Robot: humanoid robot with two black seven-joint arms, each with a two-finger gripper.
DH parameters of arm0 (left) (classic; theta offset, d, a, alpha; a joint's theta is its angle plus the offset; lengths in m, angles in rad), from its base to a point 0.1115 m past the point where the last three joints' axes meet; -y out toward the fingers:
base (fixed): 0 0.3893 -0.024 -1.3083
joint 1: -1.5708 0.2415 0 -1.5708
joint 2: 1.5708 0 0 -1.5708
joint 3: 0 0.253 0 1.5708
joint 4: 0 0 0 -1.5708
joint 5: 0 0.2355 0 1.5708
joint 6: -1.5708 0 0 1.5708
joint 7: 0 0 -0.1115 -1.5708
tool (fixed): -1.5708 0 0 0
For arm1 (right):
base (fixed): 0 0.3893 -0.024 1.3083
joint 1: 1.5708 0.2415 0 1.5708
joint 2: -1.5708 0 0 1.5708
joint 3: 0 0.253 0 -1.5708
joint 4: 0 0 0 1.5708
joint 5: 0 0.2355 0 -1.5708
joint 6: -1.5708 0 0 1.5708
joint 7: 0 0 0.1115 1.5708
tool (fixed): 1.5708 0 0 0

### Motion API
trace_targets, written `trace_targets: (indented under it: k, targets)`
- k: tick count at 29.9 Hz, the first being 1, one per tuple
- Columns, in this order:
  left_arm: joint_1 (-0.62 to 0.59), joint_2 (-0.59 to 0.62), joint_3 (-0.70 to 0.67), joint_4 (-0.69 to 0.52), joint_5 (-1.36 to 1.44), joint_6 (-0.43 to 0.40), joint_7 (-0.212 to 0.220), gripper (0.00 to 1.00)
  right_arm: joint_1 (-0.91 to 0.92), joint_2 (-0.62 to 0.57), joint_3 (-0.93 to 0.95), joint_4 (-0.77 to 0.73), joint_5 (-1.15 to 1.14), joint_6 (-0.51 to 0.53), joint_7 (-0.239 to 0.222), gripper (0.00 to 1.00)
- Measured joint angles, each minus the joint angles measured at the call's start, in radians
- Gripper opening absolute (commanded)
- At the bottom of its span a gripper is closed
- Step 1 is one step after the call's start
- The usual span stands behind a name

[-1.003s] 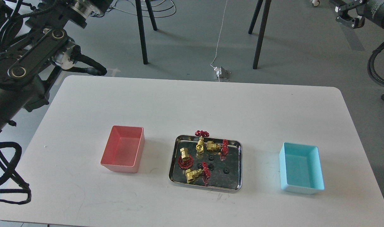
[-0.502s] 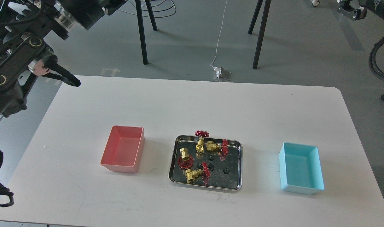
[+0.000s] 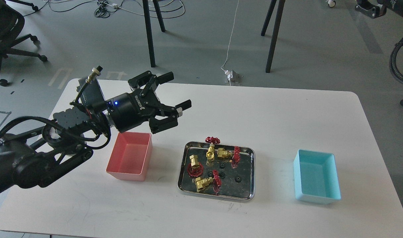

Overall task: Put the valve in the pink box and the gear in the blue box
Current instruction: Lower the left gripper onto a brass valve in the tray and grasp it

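Several brass valves with red handwheels lie in a shiny steel tray (image 3: 249, 175) at the table's middle; one valve (image 3: 205, 182) is at its front. Small black gears, such as one gear (image 3: 237, 179), lie among them. The pink box (image 3: 128, 160) stands empty left of the tray. The blue box (image 3: 316, 180) stands empty at the right. My left gripper (image 3: 178, 91) is open and empty, held above the table behind the pink box, up and left of the tray. Only a part of my right arm (image 3: 370, 8) shows at the top right corner; its fingers are not clear.
The white table (image 3: 271, 112) is bare behind the tray. Black stand legs (image 3: 150, 36) and a white cable with a plug (image 3: 230, 76) are on the floor beyond the far edge. An office chair (image 3: 6, 29) stands at the far left.
My left arm has swung down from the upper left corner over the table, bringing the open gripper above and behind the pink box. The valves, gears and boxes have not moved.
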Motion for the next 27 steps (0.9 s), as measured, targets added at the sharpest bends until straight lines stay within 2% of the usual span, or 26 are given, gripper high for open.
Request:
trace_targets:
  k: [7, 13, 20, 27]
  targets:
    - [0.112, -0.114, 0.034, 0.106, 0.07, 0.036, 0.001, 1.0, 0.007, -0.002, 0.0, -0.002, -0.084, -0.008, 0.0, 0.99]
    - [0.121, -0.198, 0.043, 0.208, 0.071, 0.037, 0.001, 1.0, 0.031, -0.005, 0.0, -0.003, -0.087, -0.008, -0.002, 0.99]
    - [0.122, -0.309, 0.119, 0.365, 0.071, 0.037, 0.001, 1.0, 0.056, -0.003, 0.0, -0.004, -0.087, -0.01, -0.004, 0.99]
    - [0.127, -0.368, 0.139, 0.469, 0.071, 0.037, 0.001, 1.0, 0.081, -0.002, -0.004, -0.006, -0.087, -0.019, -0.005, 0.99]
